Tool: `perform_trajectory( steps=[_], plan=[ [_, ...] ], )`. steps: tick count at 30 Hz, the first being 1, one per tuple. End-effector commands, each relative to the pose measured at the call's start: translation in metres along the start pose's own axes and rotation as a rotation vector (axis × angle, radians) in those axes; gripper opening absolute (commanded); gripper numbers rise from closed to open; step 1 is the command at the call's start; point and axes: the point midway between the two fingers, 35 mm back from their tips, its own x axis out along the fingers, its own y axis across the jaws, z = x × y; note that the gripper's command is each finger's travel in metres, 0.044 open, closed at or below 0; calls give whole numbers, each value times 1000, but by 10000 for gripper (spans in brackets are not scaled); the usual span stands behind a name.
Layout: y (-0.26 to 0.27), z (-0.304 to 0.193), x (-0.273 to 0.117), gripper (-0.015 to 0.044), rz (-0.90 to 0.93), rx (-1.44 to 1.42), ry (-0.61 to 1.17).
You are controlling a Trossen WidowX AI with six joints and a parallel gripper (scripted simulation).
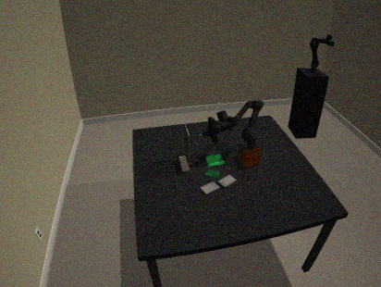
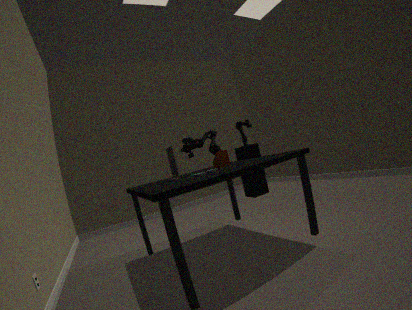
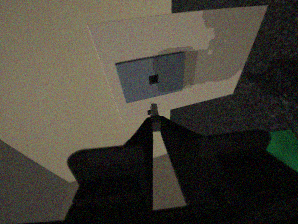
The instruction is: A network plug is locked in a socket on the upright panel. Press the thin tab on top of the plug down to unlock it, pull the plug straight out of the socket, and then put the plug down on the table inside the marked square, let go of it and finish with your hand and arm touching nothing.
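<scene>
Plainly the pull-out step is the one in hand, judging by the wrist view. There is one worktop [image 1: 259, 218], and off it at 2 o'clock one pedestal [image 1: 307, 104] carrying a spare arm. On the worktop stands one working arm [image 1: 247, 116], reaching toward 9 o'clock at one upright panel [image 3: 60, 90]. In the top view I count one orange box [image 1: 250, 157] at 3 o'clock of the two green patches, the larger [image 1: 215, 160] above the smaller [image 1: 213, 173]. Two white tiles [image 1: 217, 184] lie at 6 o'clock of the patches, and one grey block [image 1: 184, 163] at 9 o'clock. The panel bears one blue-grey plate [image 3: 152, 77] with one dark socket [image 3: 155, 78] at its middle. The one plug [image 3: 154, 107], very small, sits at 6 o'clock of the socket and looks apart from it, so I judge it unlocked and drawn out. The end effector [image 3: 155, 119] is closed nearly to its narrowest, its fingers pinching the plug at their tips. Next, I judge, the arm must back straight away from the panel and swing toward 4 o'clock in the wrist view, where a green patch shows. Then it must lower the plug inside the marked square, likely the larger patch, open, and lift off.
</scene>
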Motion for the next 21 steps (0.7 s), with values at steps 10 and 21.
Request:
perform_trajectory(
  steps=[10,21],
  plan=[
    [-63,-12,-3,0,-332,169,-107],
    [-107,-15,-20,0,-567,236,-262]
  ],
)
